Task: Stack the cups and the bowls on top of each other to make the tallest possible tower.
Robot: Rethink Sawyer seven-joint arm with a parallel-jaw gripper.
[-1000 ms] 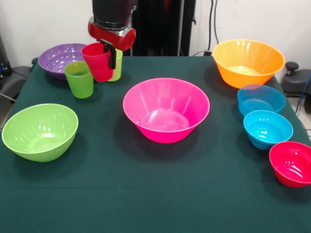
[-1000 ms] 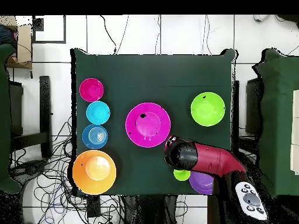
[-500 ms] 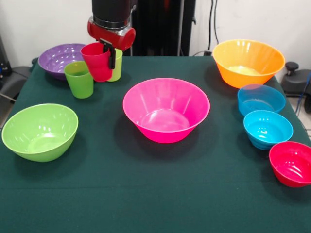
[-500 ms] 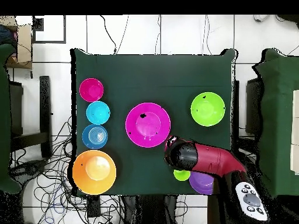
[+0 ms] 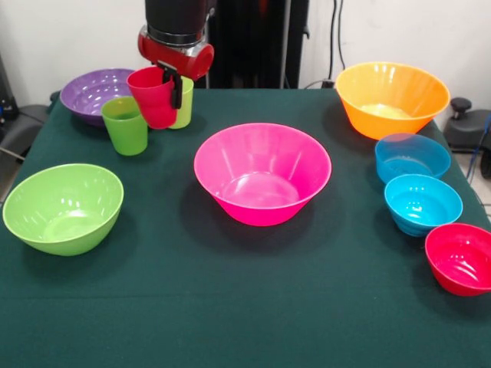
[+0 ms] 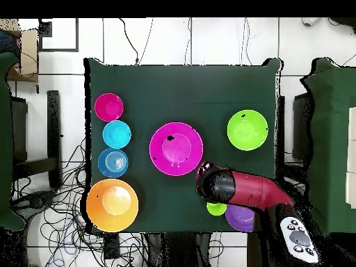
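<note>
While pinching the red cup (image 5: 153,96) by its rim, one finger inside and one outside, the gripper (image 5: 170,83) holds it clear of the table at upper left of the front view, just above and beside the green cup (image 5: 126,125), with the lime cup (image 5: 184,103) behind; the cup hangs still, and the next move calls for lowering it squarely onto a chosen base

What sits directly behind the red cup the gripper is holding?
In the front view, a lime-green cup stands behind the red cup held by the gripper; only its right side shows, the rest is covered.
</note>
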